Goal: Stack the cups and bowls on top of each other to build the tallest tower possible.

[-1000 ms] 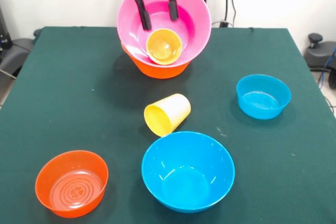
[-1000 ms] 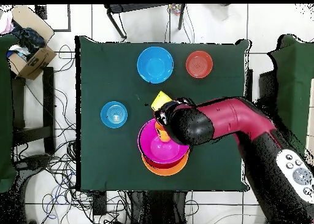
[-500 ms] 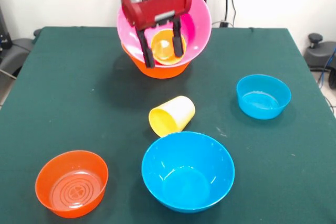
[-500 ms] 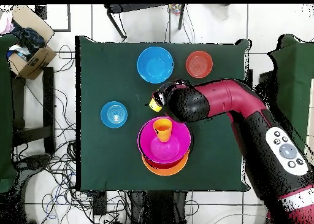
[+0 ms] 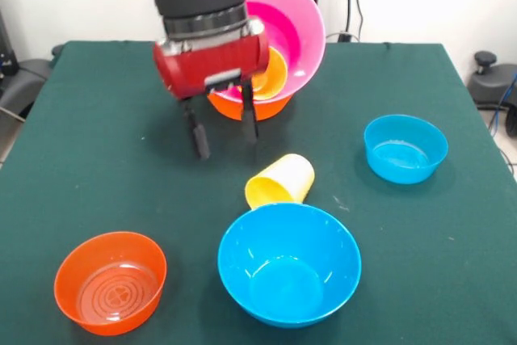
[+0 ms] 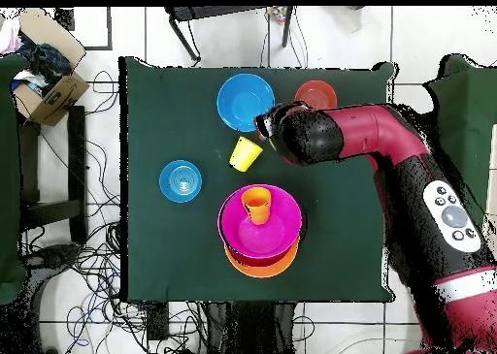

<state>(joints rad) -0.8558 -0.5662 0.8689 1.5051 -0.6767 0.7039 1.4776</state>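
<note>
- Yellow cup [image 5: 280, 182] lies on its side, mouth toward the big blue bowl [image 5: 289, 262]
- Gripper [image 5: 220, 129] hangs beside it, fingers spread, empty

Orange cup [image 6: 257, 204] inside pink bowl [image 6: 258, 229]

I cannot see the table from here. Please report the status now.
Gripper open, empty, above the cloth. Orange cup in pink bowl on orange bowl. Yellow cup on its side beside the gripper. Nothing in the way.
</note>
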